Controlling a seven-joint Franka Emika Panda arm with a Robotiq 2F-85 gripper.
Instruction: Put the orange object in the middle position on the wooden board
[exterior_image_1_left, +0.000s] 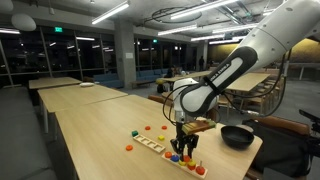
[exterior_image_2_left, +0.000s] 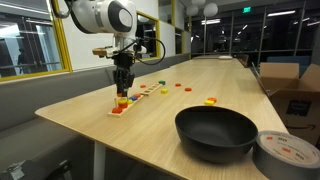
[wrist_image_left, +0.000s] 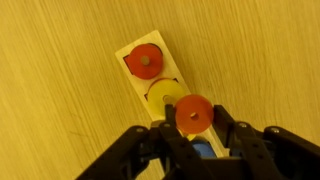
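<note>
While bent straight down over wooden board (wrist_image_left: 168, 62), arm (exterior_image_1_left: 215, 85) w/ fingers (wrist_image_left: 194, 124) clamped on orange object (wrist_image_left: 193, 110); wrist vertical

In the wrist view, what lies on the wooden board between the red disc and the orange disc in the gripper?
A yellow disc, seated on the wooden board; the wrist view shows it clearly.
</note>
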